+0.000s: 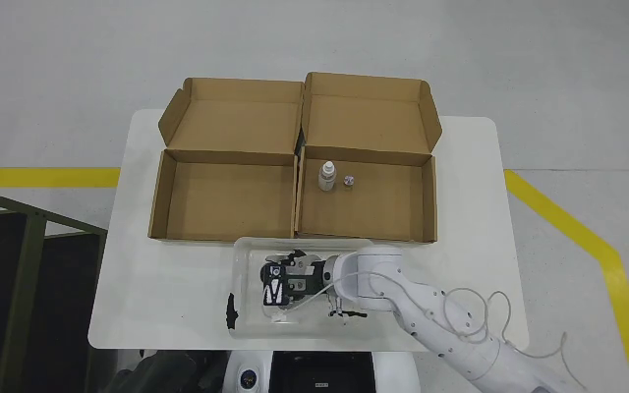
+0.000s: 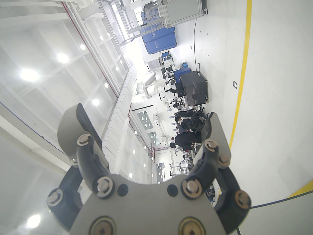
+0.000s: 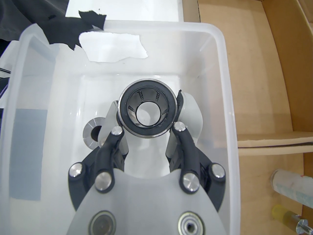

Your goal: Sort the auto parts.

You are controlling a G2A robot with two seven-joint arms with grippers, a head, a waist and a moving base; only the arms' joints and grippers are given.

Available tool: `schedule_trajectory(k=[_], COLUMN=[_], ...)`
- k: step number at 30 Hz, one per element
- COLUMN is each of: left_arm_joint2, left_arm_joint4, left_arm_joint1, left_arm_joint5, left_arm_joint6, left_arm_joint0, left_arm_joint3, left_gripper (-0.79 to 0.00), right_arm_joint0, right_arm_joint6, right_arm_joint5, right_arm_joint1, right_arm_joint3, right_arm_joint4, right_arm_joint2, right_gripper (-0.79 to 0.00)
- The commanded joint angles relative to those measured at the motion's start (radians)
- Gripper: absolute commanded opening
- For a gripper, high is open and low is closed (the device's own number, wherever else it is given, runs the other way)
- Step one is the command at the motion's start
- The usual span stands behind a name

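Note:
My right gripper [image 3: 148,103] is down inside the clear plastic bin [image 3: 227,79] and shut on a black-rimmed metal cylindrical bearing [image 3: 148,91], held upright with its bore facing the camera. A smaller silver ring part [image 3: 91,133] lies on the bin floor just beside one finger. From above, the right gripper [image 1: 278,283] sits in the left half of the bin [image 1: 366,246]. My left gripper [image 2: 145,113] is open, holds nothing and points into the room away from the table.
Two open cardboard boxes stand behind the bin: the left box [image 1: 167,201] and the right box [image 1: 408,211], which holds a white bottle [image 1: 327,176] and a small part [image 1: 348,180]. A torn black tape scrap [image 1: 231,314] clings to the bin's corner.

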Motion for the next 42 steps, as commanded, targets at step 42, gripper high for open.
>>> schedule_trajectory(k=[42], left_arm_joint2=[0.0], left_arm_joint4=[0.0], left_arm_joint1=[0.0], left_arm_joint5=[0.0], left_arm_joint6=[0.0], left_arm_joint0=[0.0], left_arm_joint3=[0.0], left_gripper=[0.0], right_arm_joint0=[0.077], right_arm_joint6=[-0.131], right_arm_joint5=[-0.058], right_arm_joint1=[0.005], right_arm_joint3=[-0.092], right_arm_joint4=[0.059], right_arm_joint2=[0.123], right_gripper=[-0.785])
